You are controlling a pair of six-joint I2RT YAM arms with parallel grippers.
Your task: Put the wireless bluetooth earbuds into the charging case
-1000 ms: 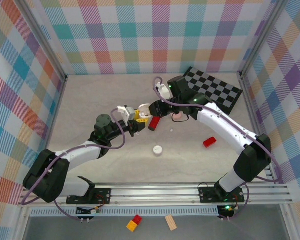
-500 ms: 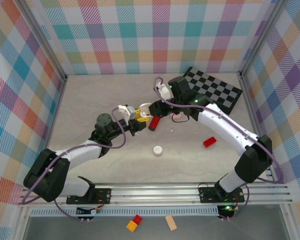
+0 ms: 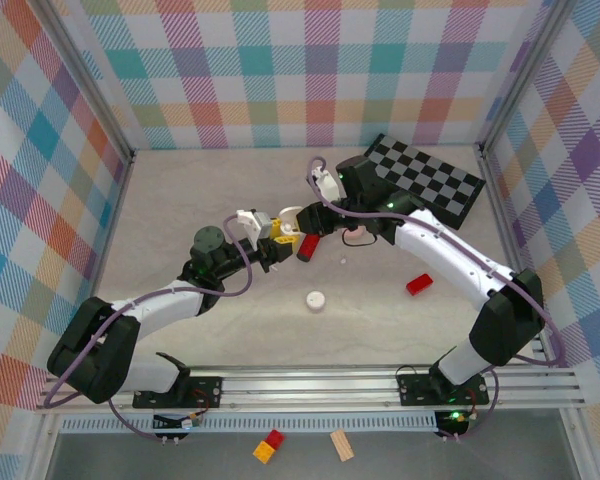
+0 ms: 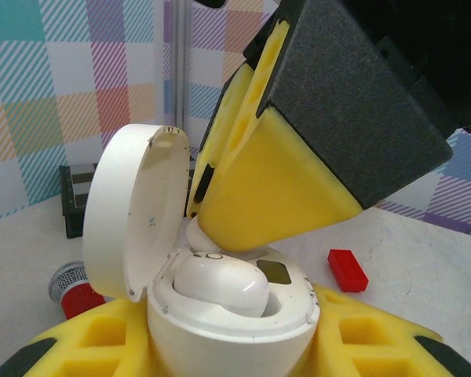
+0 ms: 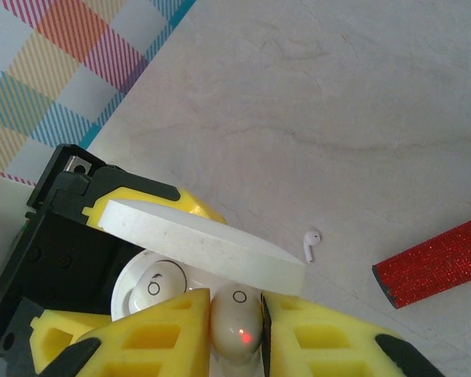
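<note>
My left gripper (image 4: 231,349) is shut on the white charging case (image 4: 228,330), holding it upright with its lid (image 4: 133,212) swung open. One white earbud (image 4: 220,284) lies in the case's near socket. My right gripper (image 5: 237,330) is shut on a second white earbud (image 5: 237,322) with a red light on it. It holds this earbud right over the case's other socket, beside the seated earbud (image 5: 153,287). Whether it touches the socket I cannot tell. From above, both grippers meet at the case (image 3: 285,222) in the table's middle.
A small stemmed earbud (image 5: 310,242) lies loose on the table next to a red cylindrical microphone (image 5: 439,263). A round white case (image 3: 315,300) sits nearer the front. A red brick (image 3: 419,284) lies at right, and a checkered board (image 3: 425,178) at back right.
The right wrist has edged very slightly left over the case. The left arm and the loose things on the table have stayed put.
</note>
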